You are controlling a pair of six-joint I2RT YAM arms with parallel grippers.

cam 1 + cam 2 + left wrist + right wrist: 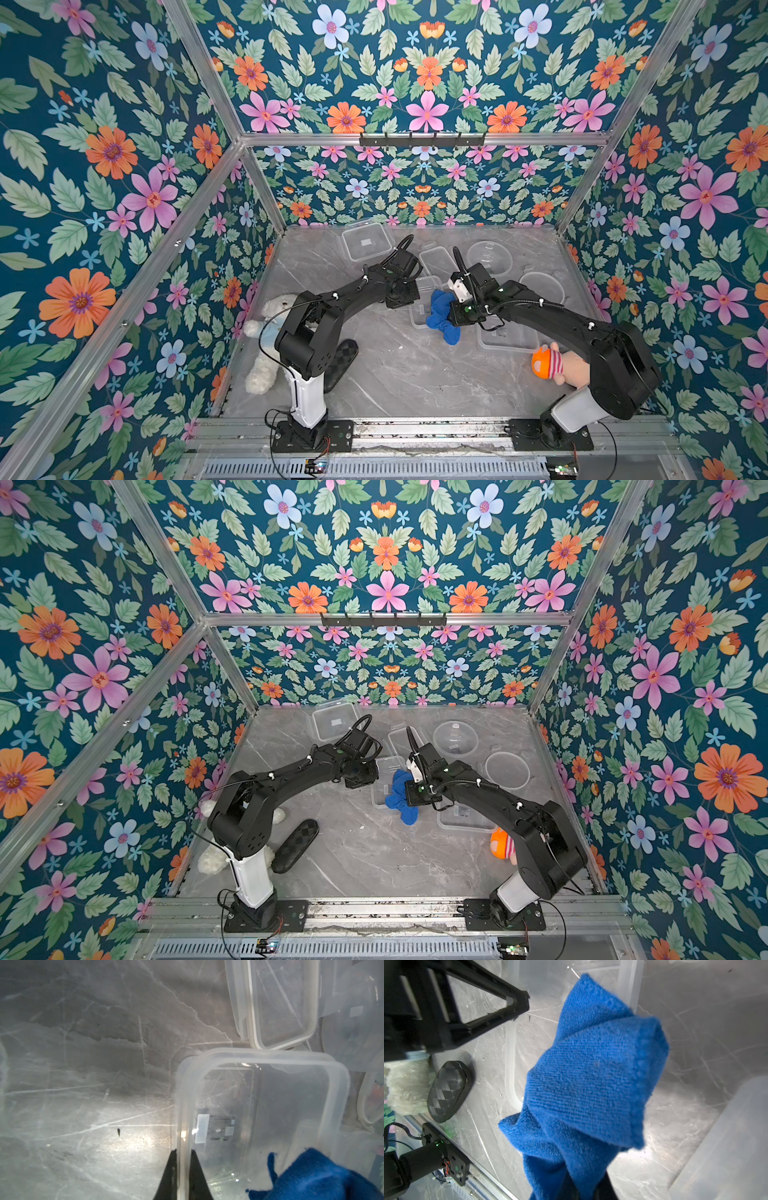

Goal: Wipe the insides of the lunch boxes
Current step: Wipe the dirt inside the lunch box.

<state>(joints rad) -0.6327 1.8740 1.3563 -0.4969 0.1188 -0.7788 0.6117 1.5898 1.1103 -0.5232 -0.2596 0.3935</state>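
Clear lunch box (270,1059) at table (395,374) centre is clamped by left pincer (184,1152), blue cloth (591,1074) by right pincer (588,1190). Room is left at 6 o'clock; larger box (505,340) is set at 4 o'clock.

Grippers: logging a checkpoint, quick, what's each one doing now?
Left gripper: shut on the small rectangular lunch box wall.
Right gripper: shut on the blue cloth.

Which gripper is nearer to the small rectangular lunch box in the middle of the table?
Left. The left gripper is shut on the wall of the small rectangular lunch box; the right gripper holds the blue cloth at its other side.
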